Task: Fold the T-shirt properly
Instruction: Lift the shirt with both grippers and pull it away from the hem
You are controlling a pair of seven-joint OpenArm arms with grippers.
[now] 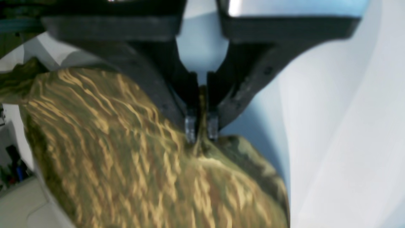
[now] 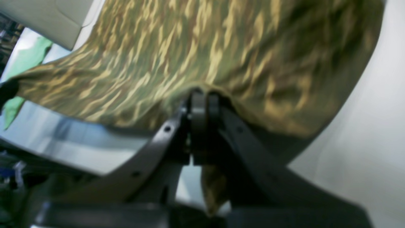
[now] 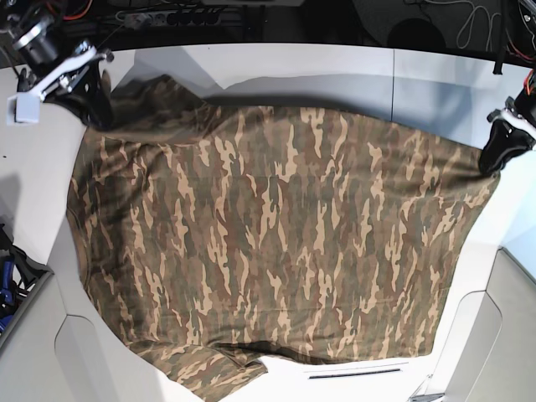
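A white desk fills the overhead view, with a dark strip of cables and gear along its far edge. The T-shirt covers most of it, a wide camouflage sheet spread nearly flat, its near edge drooping over the front of the desk and one corner doubled over there. My left pincer is pressed together on a thin ridge of the cloth at the shirt's edge, and from that wrist the fabric falls away below in a loose slope. My right pincer is likewise clamped on the opposite far corner, a little tail of cloth poking out behind the fingers.

I judge this to be the spreading stage: both far corners held and lifted, no fold made yet. Next I would need to keep both corners level and the cloth taut between them, then carry them toward the near hem together so the edge lands straight.

Around the desk sit pale panels at the near corners, and something green lies off to one side in my right wrist view.
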